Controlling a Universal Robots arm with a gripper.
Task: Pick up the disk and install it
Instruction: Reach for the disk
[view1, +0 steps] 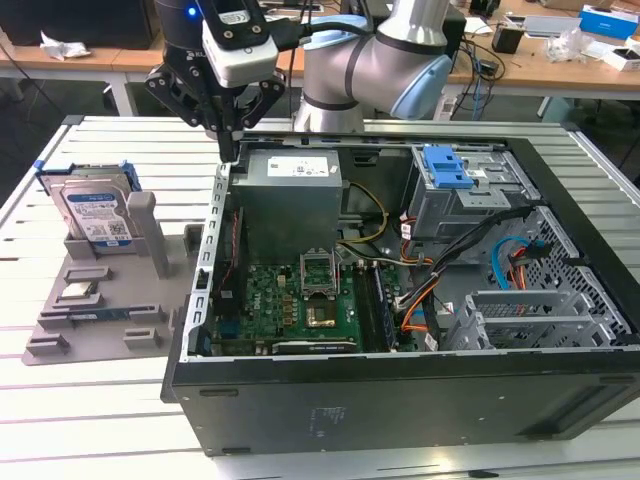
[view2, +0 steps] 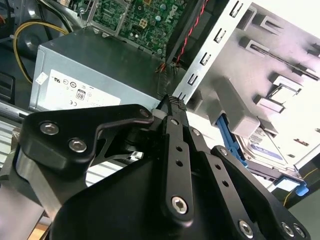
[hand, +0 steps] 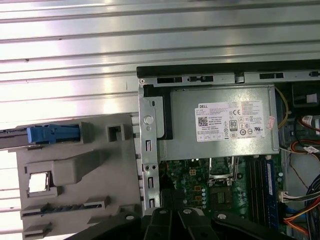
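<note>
Find the disk (view1: 95, 213) propped on edge in a slot of the grey parts fixture (view1: 148, 230), label facing out, blue frame around it. Probably parked upright to leave the top edge free for a pinch from above.

Note the gripper (view1: 231, 150) poised over the corner of the open computer case (view1: 400, 400), directly above the case wall and just beside the power supply (view1: 290, 190). Fingers (view2: 172, 145) pressed together, pinching nothing.

Place the disk well apart from the fingertips: off to one side, outside the case, past the perforated wall, no contact. Same in the second wrist view, with the fixture between wall and disk.

Log the drive cage (view1: 470, 205) with its blue latch on the opposite side of the fingertips, beyond the power supply.

Judge the pickup not yet begun.
</note>
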